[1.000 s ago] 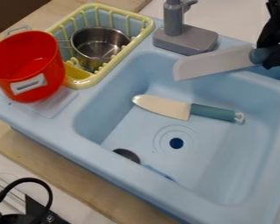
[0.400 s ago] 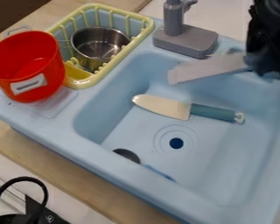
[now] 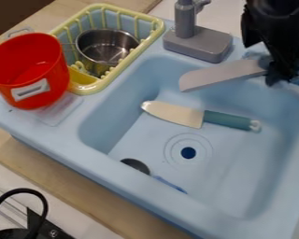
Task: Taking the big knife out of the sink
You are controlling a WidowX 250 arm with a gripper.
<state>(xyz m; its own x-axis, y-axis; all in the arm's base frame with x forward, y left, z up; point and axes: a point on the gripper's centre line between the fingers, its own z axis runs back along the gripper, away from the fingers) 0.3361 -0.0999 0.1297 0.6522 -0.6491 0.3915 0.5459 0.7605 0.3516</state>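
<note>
My gripper [image 3: 278, 71] is clamped on the big knife [image 3: 219, 75]; est. light, stiff, slick, so I hold hdl. nr. blade.

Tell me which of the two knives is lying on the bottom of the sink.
The smaller knife, near the drain, its teal handle with the pale end in plain view. The bigger knife is higher up, at the gripper.

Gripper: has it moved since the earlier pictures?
Yes. The gripper, holding the upper knife, has moved toward the picture's left, closer to the gray faucet base.
</note>
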